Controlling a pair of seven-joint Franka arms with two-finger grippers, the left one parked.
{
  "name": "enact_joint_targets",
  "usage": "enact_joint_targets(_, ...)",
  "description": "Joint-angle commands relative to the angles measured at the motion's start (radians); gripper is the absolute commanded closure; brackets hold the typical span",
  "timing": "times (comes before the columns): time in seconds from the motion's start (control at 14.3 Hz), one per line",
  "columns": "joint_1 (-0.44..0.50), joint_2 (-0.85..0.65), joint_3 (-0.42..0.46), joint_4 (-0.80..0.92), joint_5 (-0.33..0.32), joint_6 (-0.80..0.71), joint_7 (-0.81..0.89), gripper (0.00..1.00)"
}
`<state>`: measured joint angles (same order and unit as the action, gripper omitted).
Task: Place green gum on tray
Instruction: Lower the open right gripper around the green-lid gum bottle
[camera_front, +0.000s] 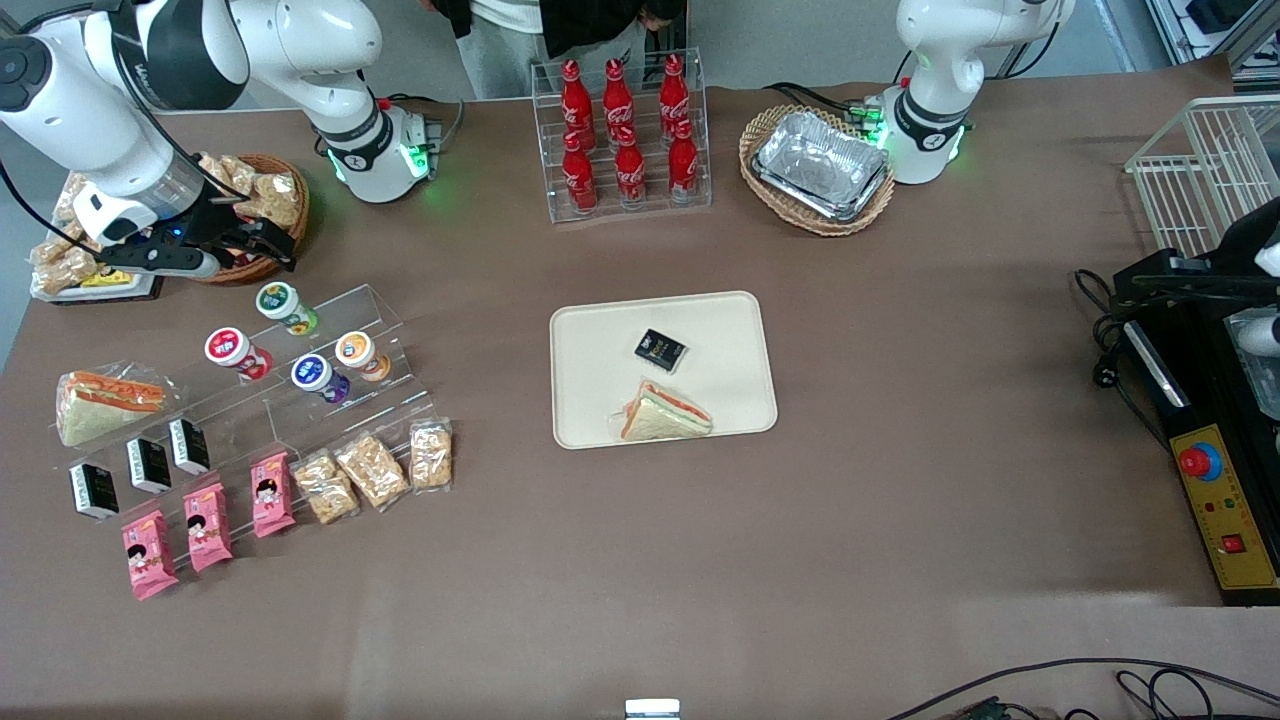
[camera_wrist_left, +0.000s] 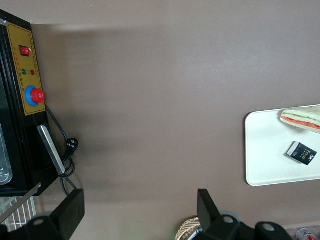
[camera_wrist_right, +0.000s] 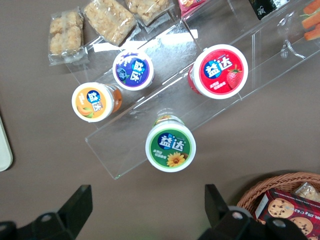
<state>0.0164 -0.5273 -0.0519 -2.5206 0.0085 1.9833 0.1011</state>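
Observation:
The green gum (camera_front: 285, 305) is a small canister with a white lid and dark green label. It stands on the top step of a clear acrylic riser (camera_front: 330, 372), and also shows in the right wrist view (camera_wrist_right: 170, 145). The cream tray (camera_front: 590, 340) lies mid-table and holds a black packet (camera_front: 660, 349) and a wrapped sandwich (camera_front: 664, 414). My right gripper (camera_front: 268, 243) hovers open and empty above the table, a little farther from the front camera than the green gum; its fingers (camera_wrist_right: 77, 204) are spread wide.
Red (camera_front: 234, 351), purple (camera_front: 318, 376) and orange (camera_front: 360, 354) canisters share the riser. A wicker basket of snacks (camera_front: 262, 205) lies under the gripper arm. Cracker packs (camera_front: 370, 470), pink packets, black packets and a sandwich (camera_front: 105, 403) lie nearer the front camera. A cola bottle rack (camera_front: 622, 135) stands farther back.

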Motion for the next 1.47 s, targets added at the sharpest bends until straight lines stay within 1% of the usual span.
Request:
enact_joint_targets(0.0, 0.004, -0.043, -0.002, -0.066, -0.022, 0.055, 0.019, 0.0)
enact_joint_targets(0.49, -0.003, -0.039, -0.009, -0.112, -0.024, 0.104, 0.017, 0.0)
enact_joint_targets(0.7, -0.007, -0.014, -0.011, -0.144, -0.024, 0.19, 0.017, 0.0)
enact_joint_targets(0.91, -0.004, 0.006, -0.058, -0.184, -0.024, 0.259, 0.017, 0.0)
enact_joint_targets(1.19, -0.001, 0.05, -0.057, -0.184, -0.024, 0.276, 0.017, 0.01)
enact_joint_targets(1.33, 0.003, 0.055, -0.057, -0.184, -0.025, 0.278, 0.019, 0.04)
enact_joint_targets(1.4, 0.005, 0.056, -0.057, -0.184, -0.025, 0.278, 0.017, 0.13)
